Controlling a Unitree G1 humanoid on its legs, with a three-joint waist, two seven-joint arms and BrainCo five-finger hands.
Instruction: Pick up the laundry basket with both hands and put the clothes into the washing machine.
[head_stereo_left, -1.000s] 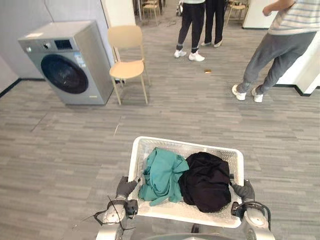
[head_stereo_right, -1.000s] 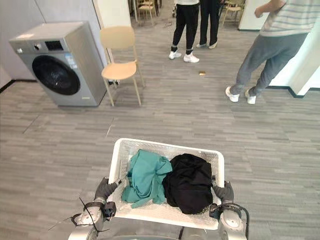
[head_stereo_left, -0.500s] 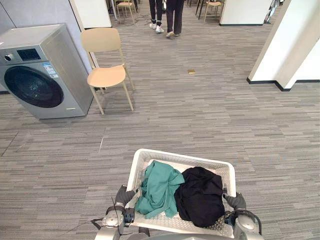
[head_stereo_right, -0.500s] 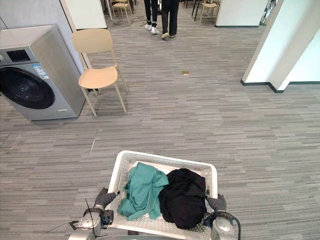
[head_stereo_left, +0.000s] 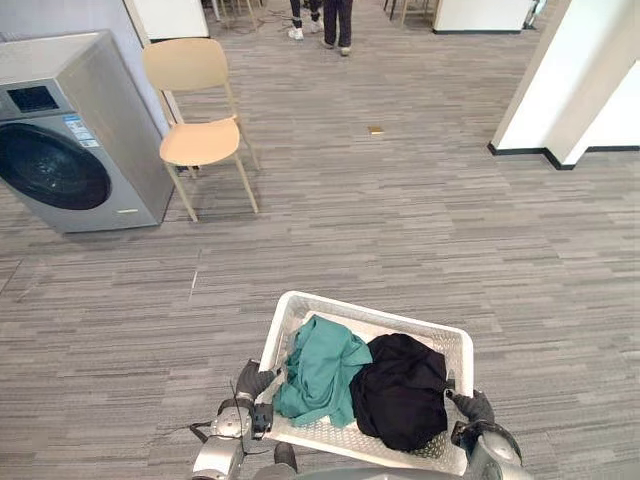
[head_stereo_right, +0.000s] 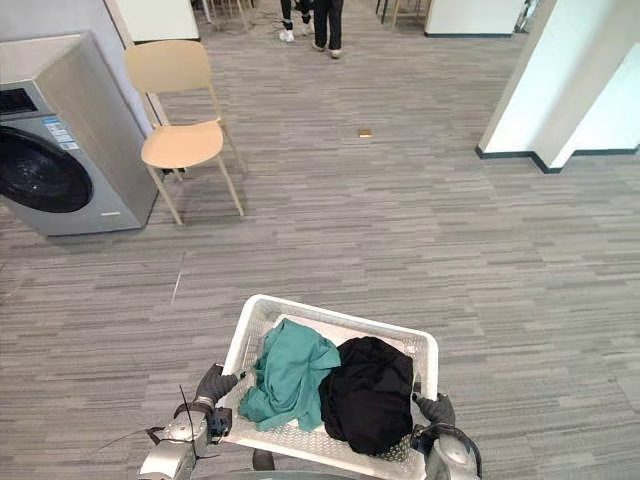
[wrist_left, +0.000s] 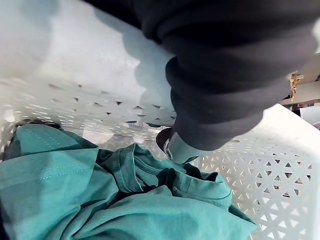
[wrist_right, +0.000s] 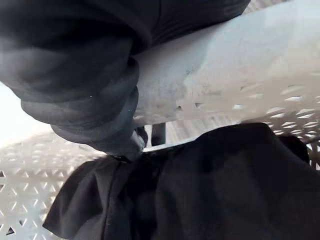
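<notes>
A white perforated laundry basket (head_stereo_left: 380, 314) is held low in front of me above the grey floor. A teal garment (head_stereo_left: 320, 370) lies in its left half and a black garment (head_stereo_left: 402, 390) in its right half. My left hand (head_stereo_left: 252, 383) grips the basket's left rim; in the left wrist view its dark cover wraps over the rim and a finger (wrist_left: 172, 145) curls inside by the teal garment (wrist_left: 75, 190). My right hand (head_stereo_left: 474, 407) clasps the right rim (wrist_right: 225, 70) beside the black garment (wrist_right: 210, 185). The grey washing machine (head_stereo_left: 60, 130) stands far left, its round door shut.
A tan chair (head_stereo_left: 200, 130) stands right next to the washing machine. A white pillar (head_stereo_left: 560, 90) rises at the right. Two people's legs (head_stereo_left: 325, 20) show at the far end. A small brown object (head_stereo_left: 375, 130) lies on the floor beyond the chair.
The whole picture has shifted, so the camera has moved: the washing machine now sits nearer the left edge. The person in grey trousers has left the view. Both hands hold the basket as before.
</notes>
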